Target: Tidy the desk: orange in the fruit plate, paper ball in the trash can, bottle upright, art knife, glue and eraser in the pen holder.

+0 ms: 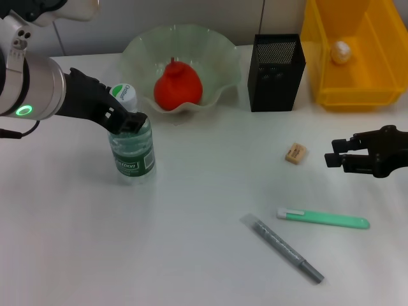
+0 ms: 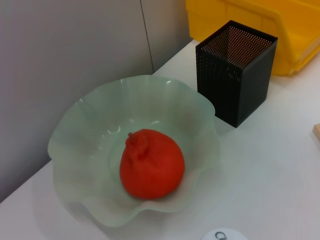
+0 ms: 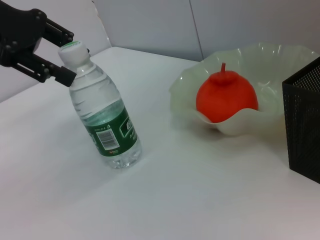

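Head view tabletop (image 1: 191,210): white, against pale wall
Bottle (image 1: 132,148): green label, writing unreadable
Left tool (image 1: 121,115): grasping bottle's neck
Right tool (image 1: 336,153): released

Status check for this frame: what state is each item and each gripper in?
Orange: in the fruit plate.
Paper ball: in the trash can.
Bottle: upright, cap on, neck between the left gripper fingers.
Eraser: on the desk, outside the pen holder.
Green knife: flat on the desk.
Grey glue pen: flat on the desk.
Right gripper: open, holding nothing, beside the eraser.
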You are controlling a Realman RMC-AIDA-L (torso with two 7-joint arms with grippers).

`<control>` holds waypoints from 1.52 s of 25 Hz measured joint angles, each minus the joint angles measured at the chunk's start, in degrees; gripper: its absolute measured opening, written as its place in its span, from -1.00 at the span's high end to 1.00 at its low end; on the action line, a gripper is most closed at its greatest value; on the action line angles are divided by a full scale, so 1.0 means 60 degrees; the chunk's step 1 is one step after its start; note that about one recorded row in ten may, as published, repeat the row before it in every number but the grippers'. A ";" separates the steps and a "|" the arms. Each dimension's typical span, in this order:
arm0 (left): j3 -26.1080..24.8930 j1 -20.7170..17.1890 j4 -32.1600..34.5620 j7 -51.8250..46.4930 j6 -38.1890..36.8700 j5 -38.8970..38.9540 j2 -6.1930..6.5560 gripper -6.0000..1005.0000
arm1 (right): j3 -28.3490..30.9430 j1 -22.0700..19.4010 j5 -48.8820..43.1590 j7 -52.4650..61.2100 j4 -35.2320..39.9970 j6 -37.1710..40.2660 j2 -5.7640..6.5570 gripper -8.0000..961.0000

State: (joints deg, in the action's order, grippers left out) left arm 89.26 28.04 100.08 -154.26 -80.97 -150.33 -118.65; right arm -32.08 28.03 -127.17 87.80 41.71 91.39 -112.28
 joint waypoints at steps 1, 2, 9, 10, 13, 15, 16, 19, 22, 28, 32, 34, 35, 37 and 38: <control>0.0001 0.0000 0.0005 0.0006 0.0006 -0.0003 0.0000 -0.18 | 0.0000 -0.0002 0.0000 0.0000 -0.0001 0.0002 -0.0001 0.14; 0.0002 0.0000 0.0006 0.0009 0.0011 -0.0006 0.0000 -0.20 | 0.0000 -0.0006 0.0000 0.0000 -0.0002 0.0003 -0.0002 0.14; -0.0012 0.0000 0.0048 0.0059 0.0051 -0.0030 0.0000 -0.23 | 0.0000 -0.0013 0.0000 0.0000 -0.0008 0.0003 -0.0006 0.14; -0.0034 0.0000 0.0062 0.0060 0.0065 -0.0074 -0.0001 -0.22 | 0.0000 -0.0014 0.0000 0.0000 -0.0009 0.0003 -0.0006 0.14; -0.0052 0.0000 0.0131 0.0071 0.0085 -0.0211 0.0000 -0.22 | 0.0000 -0.0014 0.0000 -0.0001 -0.0008 0.0003 -0.0006 0.14; -0.0052 0.0000 0.0131 0.0071 0.0085 -0.0211 0.0000 -0.22 | 0.0000 -0.0015 0.0000 0.0000 -0.0008 0.0003 -0.0006 0.14; -0.0052 0.0000 0.0131 0.0071 0.0085 -0.0211 0.0000 -0.22 | 0.0000 -0.0015 0.0000 -0.0001 -0.0008 0.0003 -0.0006 0.14; -0.0058 0.0006 0.0312 0.0172 0.0093 -0.0245 0.0000 -0.22 | -0.0001 -0.0014 0.0000 0.0000 -0.0009 0.0002 -0.0006 0.14; -0.0072 0.0022 0.0471 0.0207 0.0157 -0.0245 0.0003 -0.22 | 0.0000 -0.0006 0.0000 -0.0001 -0.0008 0.0001 -0.0014 0.14; -0.0105 0.0026 0.0720 0.0273 0.0294 -0.0226 0.0015 -0.22 | 0.0000 -0.0001 0.0000 0.0000 -0.0009 0.0001 -0.0029 0.14; -0.0045 -0.0042 0.1107 0.0291 0.0312 -0.0150 0.0015 -0.22 | 0.0000 0.0001 0.0000 0.0074 -0.0009 0.0001 -0.0035 0.14; 0.0051 -0.0109 0.1398 0.0299 0.0314 -0.0107 0.0011 -0.22 | -0.0001 0.0001 0.0000 0.0081 -0.0009 0.0002 -0.0036 0.14; 0.0088 -0.0153 0.1505 0.0310 0.0314 -0.0085 0.0008 -0.22 | 0.0000 0.0001 0.0001 0.0088 -0.0009 0.0001 -0.0036 0.14; 0.0210 -0.0285 0.1909 0.0410 0.0314 0.0176 0.0007 -0.21 | 0.0000 0.0001 0.0011 0.0094 -0.0007 0.0001 -0.0045 0.14; 0.0194 -0.0336 0.2058 0.0514 0.0314 0.0476 0.0008 -0.21 | 0.0000 0.0002 0.0021 0.0098 0.0001 0.0001 -0.0059 0.14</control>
State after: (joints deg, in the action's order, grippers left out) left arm 90.42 26.02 112.43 -151.18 -79.09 -147.47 -118.60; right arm -32.08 28.05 -127.05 88.39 41.72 91.40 -112.63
